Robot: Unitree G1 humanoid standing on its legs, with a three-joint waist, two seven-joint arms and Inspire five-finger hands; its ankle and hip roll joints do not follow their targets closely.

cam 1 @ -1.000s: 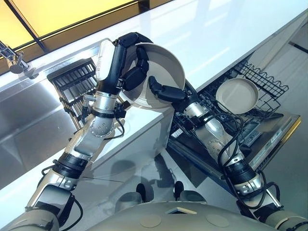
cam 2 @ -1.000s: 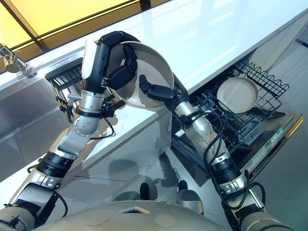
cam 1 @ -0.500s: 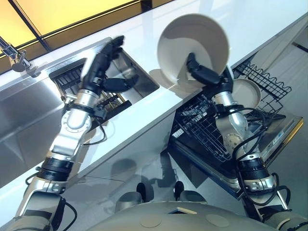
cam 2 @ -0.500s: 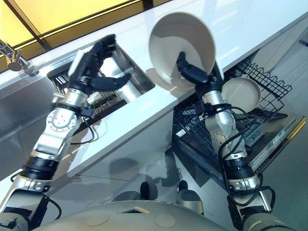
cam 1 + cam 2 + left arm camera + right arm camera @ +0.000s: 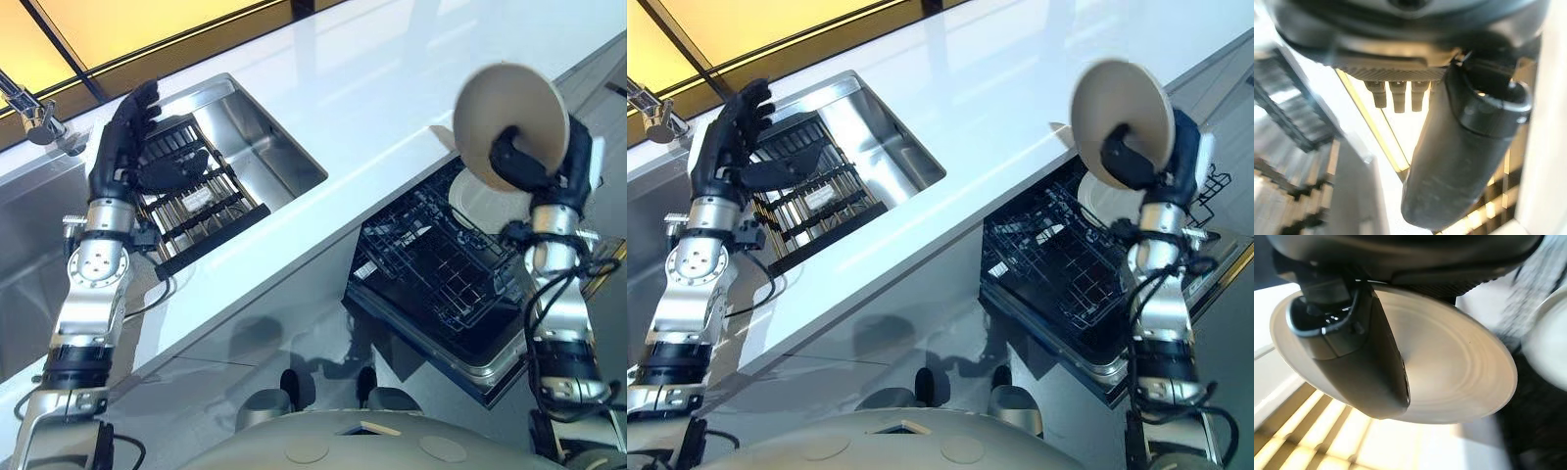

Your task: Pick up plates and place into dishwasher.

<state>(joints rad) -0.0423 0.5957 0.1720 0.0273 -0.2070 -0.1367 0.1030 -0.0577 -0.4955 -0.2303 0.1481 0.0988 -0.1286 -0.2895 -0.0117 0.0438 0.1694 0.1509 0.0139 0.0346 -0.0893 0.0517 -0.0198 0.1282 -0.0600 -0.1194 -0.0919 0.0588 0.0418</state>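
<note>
Plate (image 5: pixel 509 116) pinched in right hand (image 5: pixel 529 166) above open dishwasher rack (image 5: pixel 436 269), second plate (image 5: pixel 485 208) racked below, left hand (image 5: pixel 122 147) fingers spread, empty, over sink drying rack (image 5: pixel 191 201)

A smooth matt cream plate (image 5: pixel 509 117), glossy white countertop (image 5: pixel 392 88), brushed steel sink (image 5: pixel 265 147) and black wire rack (image 5: pixel 431 274).

A white countertop (image 5: pixel 392 88) runs diagonally across the scene. A stainless-steel sink basin (image 5: pixel 269 147) is set into it. Inside the basin sits a black wire drying rack (image 5: pixel 196 201) with parallel bars. A chrome faucet (image 5: pixel 24 108) stands at the far left beside a flat steel draining surface (image 5: pixel 29 255). Beyond the counter's far edge lies a yellow-lit panel (image 5: pixel 127 24) crossed by dark frame strips.
</note>
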